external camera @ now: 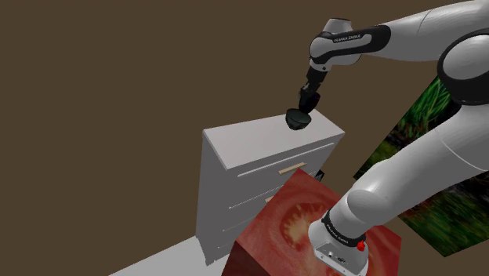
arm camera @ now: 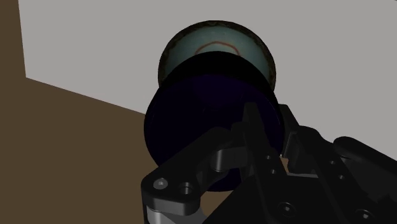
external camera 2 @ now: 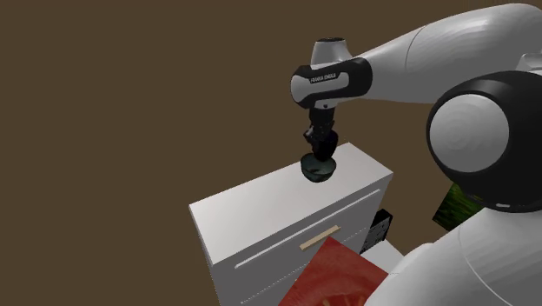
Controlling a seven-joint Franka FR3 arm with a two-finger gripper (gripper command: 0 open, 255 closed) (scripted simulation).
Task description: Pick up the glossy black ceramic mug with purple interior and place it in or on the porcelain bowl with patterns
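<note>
My gripper (arm camera: 270,130) is shut on the rim of the glossy black mug (arm camera: 203,121), whose inside looks dark purple. The mug hangs just above the patterned bowl (arm camera: 219,41), which has a pale inside and a dark mottled rim. That bowl (external camera: 298,120) sits near the back edge of the white dresser top (external camera: 251,141). In the shoulder view the gripper (external camera: 308,99) points down right over the bowl, and the mug blends with the black fingers. In the second exterior view the gripper (external camera 2: 320,141) hovers just over the bowl (external camera 2: 318,168).
The dresser (external camera 2: 261,217) has drawers with a pale wooden handle (external camera: 291,167). A brown wall stands behind it. The stand (external camera: 290,227) carries a tomato picture. A leafy green panel (external camera: 439,157) leans at the shoulder view's right.
</note>
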